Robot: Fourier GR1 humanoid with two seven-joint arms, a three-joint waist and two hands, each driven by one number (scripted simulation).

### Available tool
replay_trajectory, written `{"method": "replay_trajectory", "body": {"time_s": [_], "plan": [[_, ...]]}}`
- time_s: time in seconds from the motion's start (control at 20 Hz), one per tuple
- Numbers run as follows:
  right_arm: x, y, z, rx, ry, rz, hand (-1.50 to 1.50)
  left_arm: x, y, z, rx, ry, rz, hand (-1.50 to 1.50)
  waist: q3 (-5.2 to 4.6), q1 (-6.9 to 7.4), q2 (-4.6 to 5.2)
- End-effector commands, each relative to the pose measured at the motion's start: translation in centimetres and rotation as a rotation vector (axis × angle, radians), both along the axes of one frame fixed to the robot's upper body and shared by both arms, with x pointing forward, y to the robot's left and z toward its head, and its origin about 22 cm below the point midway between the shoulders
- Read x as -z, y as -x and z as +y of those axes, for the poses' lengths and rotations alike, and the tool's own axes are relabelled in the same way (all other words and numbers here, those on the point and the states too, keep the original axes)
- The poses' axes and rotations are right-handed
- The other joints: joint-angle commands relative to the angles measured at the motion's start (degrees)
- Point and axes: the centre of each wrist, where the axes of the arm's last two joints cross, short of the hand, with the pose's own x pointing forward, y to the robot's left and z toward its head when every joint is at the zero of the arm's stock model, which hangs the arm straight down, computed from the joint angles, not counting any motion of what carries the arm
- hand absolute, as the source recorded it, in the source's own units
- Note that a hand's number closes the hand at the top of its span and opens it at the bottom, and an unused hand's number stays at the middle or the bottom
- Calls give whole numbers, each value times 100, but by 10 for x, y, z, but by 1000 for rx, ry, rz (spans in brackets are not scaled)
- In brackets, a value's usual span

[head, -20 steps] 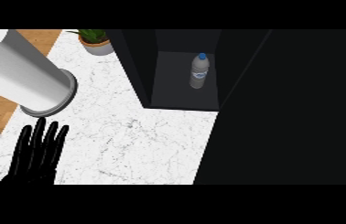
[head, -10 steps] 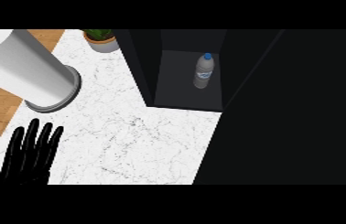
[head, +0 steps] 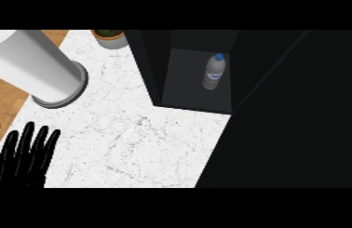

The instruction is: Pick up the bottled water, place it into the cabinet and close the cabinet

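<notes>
So the bottled water [head: 214, 72] is standing inside the open dark cabinet [head: 199, 94] at upper centre of the frame, while the left robot hand [head: 26, 152] sits at lower left over the marble worktop [head: 138, 138], fingers straight, holding nothing.

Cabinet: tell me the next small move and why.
Probably swing the cabinet door shut. The bottled water already stands upright inside it, held by no robot hand, and the compartment is open. The left robot hand rests open at the lower left; the right is out of view.
</notes>
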Motion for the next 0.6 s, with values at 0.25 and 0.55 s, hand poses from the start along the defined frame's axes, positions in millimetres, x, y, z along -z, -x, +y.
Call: {"method": "replay_trajectory", "body": {"time_s": [0.25, 0.55], "plan": [[36, -14, 46, -166, -113, 403, 150, -10, -3, -1, 71, 0, -50, -150, 2, 440, 211], [37, -32, 24, 21, -251, 463, 150, -9, 0, 7, 52, -10, -24, -150, 29, 222, 127]]}}
